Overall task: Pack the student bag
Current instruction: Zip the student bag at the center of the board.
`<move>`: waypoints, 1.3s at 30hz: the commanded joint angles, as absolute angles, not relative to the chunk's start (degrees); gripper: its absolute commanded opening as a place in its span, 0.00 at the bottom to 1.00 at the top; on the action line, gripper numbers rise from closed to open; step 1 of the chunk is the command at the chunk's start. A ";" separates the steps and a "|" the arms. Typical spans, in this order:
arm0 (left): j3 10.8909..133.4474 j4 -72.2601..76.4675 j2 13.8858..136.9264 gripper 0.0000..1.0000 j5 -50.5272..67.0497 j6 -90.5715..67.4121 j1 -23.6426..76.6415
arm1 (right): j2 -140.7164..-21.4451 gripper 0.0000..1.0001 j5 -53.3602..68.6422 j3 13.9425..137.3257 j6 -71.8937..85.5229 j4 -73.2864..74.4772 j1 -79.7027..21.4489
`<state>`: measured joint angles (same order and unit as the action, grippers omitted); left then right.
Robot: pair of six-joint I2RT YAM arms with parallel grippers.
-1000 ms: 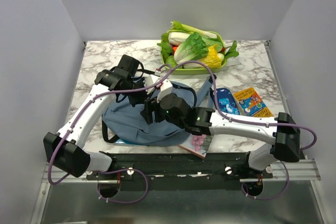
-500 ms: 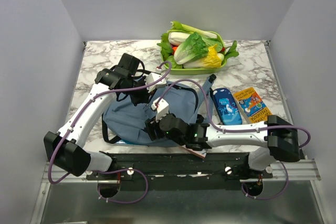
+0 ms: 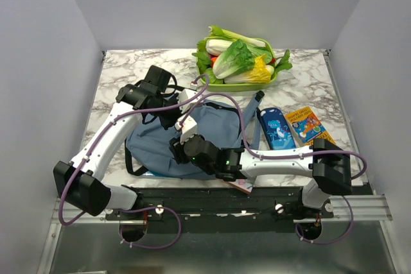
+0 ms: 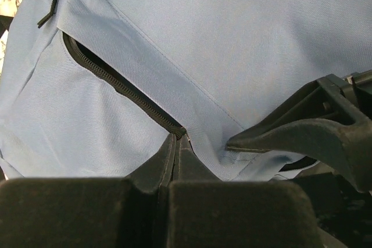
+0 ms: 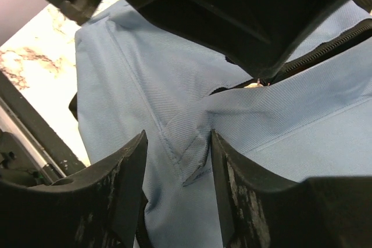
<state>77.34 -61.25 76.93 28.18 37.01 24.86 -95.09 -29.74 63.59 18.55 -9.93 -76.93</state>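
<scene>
On the left, the left arm reaches out over the marble table [image 3: 115, 72] and comes down on the student bag [image 3: 151, 149]. The bag lies flat in the left-centre of the tabletop, close to the near edge, its grey-blue fabric slumped and a dark strap looping out on its left side. The left gripper [image 4: 177, 139] is clenched tight. In the wrist view its two fingers meet on a pinch of the bag's cloth, right at the end of the zipper [image 4: 116, 82]. The black teeth run away up and to the left, with the slit gaping a little.

Just to the right, the right arm stretches across from its base, low over the bag. The right gripper [image 5: 178, 143] has its jaws apart, straddling a raised fold of the same fabric. The fold stands between the fingers, and neither one seems to press on it. The left gripper's dark body hangs right above.

Further right, at the back of the table, a green tray [image 3: 247, 83] is heaped with leafy vegetables [image 3: 234, 56]. Beside the bag's right edge lies a blue pencil case [image 3: 276, 129], and next to that a bright orange book [image 3: 309, 124].
</scene>
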 commanded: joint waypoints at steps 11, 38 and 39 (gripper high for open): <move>78.93 -62.14 74.18 0.00 33.75 37.62 25.22 | -98.26 0.06 -33.58 66.18 17.67 -7.29 -77.17; 85.95 -36.49 93.59 0.00 12.49 22.08 24.61 | -96.59 0.01 -32.43 65.13 -7.21 -16.69 -89.74; 87.44 -36.21 94.21 0.00 11.87 21.36 24.52 | -96.68 0.01 -32.95 65.30 -7.21 -16.70 -89.74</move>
<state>82.26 -48.53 91.02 19.44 26.65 24.88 -96.90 -35.40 64.64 -5.96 -10.81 -87.68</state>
